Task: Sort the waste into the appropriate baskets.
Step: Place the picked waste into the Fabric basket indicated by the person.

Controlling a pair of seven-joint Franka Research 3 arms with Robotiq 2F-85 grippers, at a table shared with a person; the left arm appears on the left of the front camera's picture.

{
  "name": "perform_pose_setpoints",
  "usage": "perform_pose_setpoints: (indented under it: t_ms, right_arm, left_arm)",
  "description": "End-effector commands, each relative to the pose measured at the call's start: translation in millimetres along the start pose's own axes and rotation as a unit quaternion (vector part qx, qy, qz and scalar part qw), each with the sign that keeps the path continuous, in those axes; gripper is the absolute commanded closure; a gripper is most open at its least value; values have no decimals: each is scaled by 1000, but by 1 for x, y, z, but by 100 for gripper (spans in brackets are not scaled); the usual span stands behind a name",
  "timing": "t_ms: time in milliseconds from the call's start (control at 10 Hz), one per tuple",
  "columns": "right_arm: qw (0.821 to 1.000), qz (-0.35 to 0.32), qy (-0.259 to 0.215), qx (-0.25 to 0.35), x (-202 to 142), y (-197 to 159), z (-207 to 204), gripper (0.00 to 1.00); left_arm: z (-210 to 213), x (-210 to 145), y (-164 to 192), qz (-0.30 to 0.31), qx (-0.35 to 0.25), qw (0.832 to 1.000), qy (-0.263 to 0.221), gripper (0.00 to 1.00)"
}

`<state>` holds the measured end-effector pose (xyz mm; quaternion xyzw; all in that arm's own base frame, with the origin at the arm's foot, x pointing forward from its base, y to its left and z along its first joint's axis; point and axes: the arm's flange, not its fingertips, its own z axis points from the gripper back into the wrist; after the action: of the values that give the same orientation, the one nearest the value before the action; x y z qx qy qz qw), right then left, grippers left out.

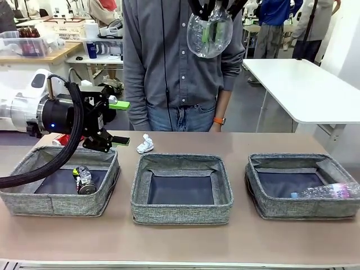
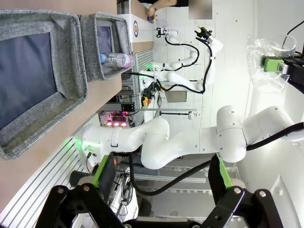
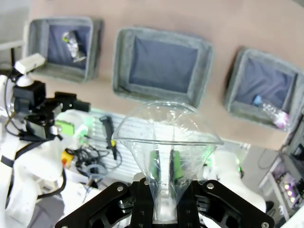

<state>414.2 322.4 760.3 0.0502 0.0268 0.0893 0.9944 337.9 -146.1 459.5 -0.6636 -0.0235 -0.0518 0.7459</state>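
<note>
Right tool (image 1: 216, 8) pinches clear plastic cup (image 1: 209, 34) by its squashed narrow end, 12 o'clock; cup judged light, thin, crushable, slippery. Left tool (image 1: 115, 122) spread, empty, 9 o'clock

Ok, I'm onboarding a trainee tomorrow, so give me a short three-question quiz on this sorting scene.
1. True or false: the right claw is shut on the clear plastic cup.
2. Which basket holds the clear plastic bottle? A left, B middle, C right.
3. Fill in: the small white paper wad lies on the ____.
Key: 1 true; 2 C, the right basket; 3 table.
</note>
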Motion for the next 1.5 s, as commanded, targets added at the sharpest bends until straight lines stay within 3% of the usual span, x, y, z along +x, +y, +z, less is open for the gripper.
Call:
perform_pose_setpoints:
  t_ms: [0, 1400]
  right_arm:
    - [1000, -2, -3, -7, -5, 0, -2, 88]
    - [1000, -2, -3, -7, -5, 0, -2, 88]
  left_arm:
    - [-1, 0, -3, 4, -2, 1000, -4, 0]
    - [-1, 0, -3, 4, -2, 1000, -4, 0]
